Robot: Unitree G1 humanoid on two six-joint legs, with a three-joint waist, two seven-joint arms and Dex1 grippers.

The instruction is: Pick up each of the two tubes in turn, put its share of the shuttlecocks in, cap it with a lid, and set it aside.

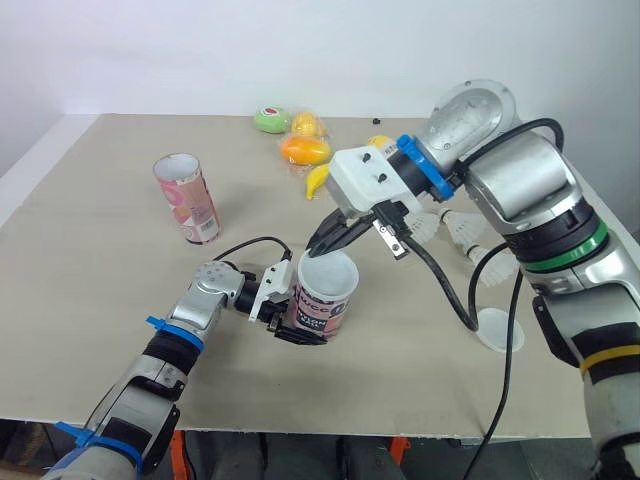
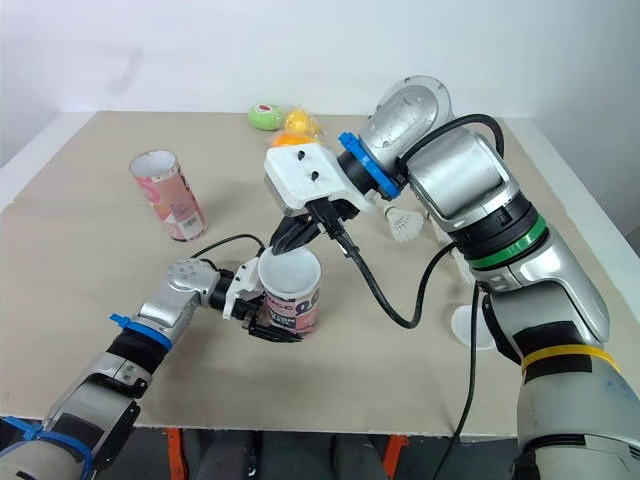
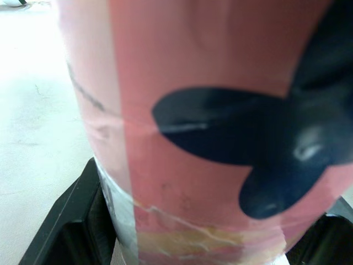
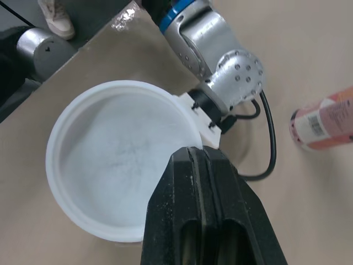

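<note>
My left gripper point(image 1: 303, 306) is shut on a pink tube point(image 1: 322, 312), holding it upright on the table; its black fingers point(image 3: 65, 222) flank the tube's base in the left wrist view. A white lid point(image 4: 116, 165) sits on the tube's mouth. My right gripper point(image 1: 326, 243) comes down from the right, shut, its tips pressing on the lid's rim point(image 4: 190, 144). A second pink tube point(image 1: 187, 198) stands open at the back left. A few white shuttlecocks point(image 1: 463, 231) lie at the right, behind my right arm. Another white lid point(image 1: 497, 330) lies flat near the right front.
Toy fruit is grouped at the back centre: a green piece point(image 1: 270, 119), a yellow one point(image 1: 306, 124), an orange one point(image 1: 305, 150) and a banana point(image 1: 317, 181). The table's front edge point(image 1: 330, 432) runs close below the held tube. A black cable point(image 1: 452, 296) hangs from my right wrist.
</note>
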